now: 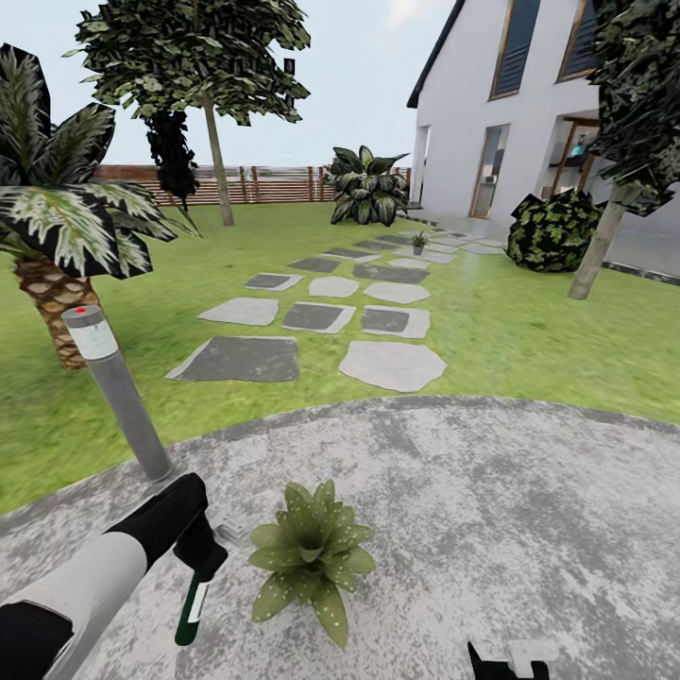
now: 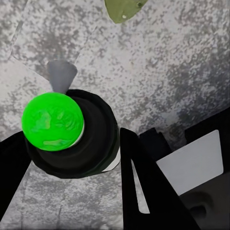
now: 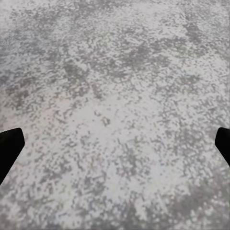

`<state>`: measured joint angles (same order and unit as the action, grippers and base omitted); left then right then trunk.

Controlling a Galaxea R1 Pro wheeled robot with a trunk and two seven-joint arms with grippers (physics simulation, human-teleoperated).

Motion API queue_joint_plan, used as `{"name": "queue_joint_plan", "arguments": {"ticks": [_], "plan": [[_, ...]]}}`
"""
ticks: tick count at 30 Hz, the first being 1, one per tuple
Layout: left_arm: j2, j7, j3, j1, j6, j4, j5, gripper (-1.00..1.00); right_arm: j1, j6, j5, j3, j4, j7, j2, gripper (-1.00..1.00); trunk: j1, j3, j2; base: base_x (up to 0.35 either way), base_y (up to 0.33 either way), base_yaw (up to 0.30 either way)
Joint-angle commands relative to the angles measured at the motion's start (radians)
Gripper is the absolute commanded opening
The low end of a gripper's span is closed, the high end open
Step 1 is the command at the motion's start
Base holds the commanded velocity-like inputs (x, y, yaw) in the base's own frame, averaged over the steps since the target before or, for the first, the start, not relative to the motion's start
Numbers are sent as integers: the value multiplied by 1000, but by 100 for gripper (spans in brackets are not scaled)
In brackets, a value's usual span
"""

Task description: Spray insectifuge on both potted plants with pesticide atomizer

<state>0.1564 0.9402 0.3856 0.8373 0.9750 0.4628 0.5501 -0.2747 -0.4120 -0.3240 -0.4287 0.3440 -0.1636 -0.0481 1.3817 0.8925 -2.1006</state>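
Head view: my left gripper (image 1: pixel 200 552) is low at the near left over the grey patio (image 1: pixel 529 510), closed on the atomizer (image 1: pixel 194 604). The bottle hangs down from the jaws, dark green with a pale label, tilted slightly. Just right of it sits a potted plant (image 1: pixel 312 557), a low rosette on the patio, close to the bottle but apart from it. A second potted plant (image 1: pixel 418 242) stands far off among the stepping stones (image 1: pixel 392 364). A bollard lamp (image 1: pixel 118 392) leans at the patio's left edge, with a palm (image 1: pixel 57 236) behind it. The fence (image 1: pixel 255 184) and house (image 1: pixel 529 104) are far back. My right gripper (image 1: pixel 510 661) peeks in at the near right edge.

Left wrist: my black fingers (image 2: pixel 148 191) clamp the atomizer (image 2: pixel 72 136), seen end-on with a bright green round end (image 2: pixel 52 121). A leaf tip (image 2: pixel 122 9) shows over the paving.

Right wrist: my fingertips (image 3: pixel 8 148) sit wide apart at the frame's edges, nothing between them, bare patio (image 3: pixel 115 105) below.
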Motion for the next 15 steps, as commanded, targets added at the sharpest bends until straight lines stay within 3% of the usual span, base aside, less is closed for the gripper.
{"name": "queue_joint_plan", "arguments": {"ticks": [1,4,8,15], "plan": [[-1,11,2,2,2,2,10,-100,0,-4,-4,-9,0,-8,1,100,0,1,0,6,36,0],[-3,11,1,7,3,2,10,-100,-1,-4,-4,-9,0,-8,1,100,0,1,0,119,186,-26],[-1,9,2,0,3,1,11,-100,0,-4,-4,-9,0,-8,1,100,0,1,0,49,240,-235],[-2,9,0,-3,2,1,13,-100,-1,-4,-9,-6,0,-8,1,100,0,1,0,1,21,-22]]}}
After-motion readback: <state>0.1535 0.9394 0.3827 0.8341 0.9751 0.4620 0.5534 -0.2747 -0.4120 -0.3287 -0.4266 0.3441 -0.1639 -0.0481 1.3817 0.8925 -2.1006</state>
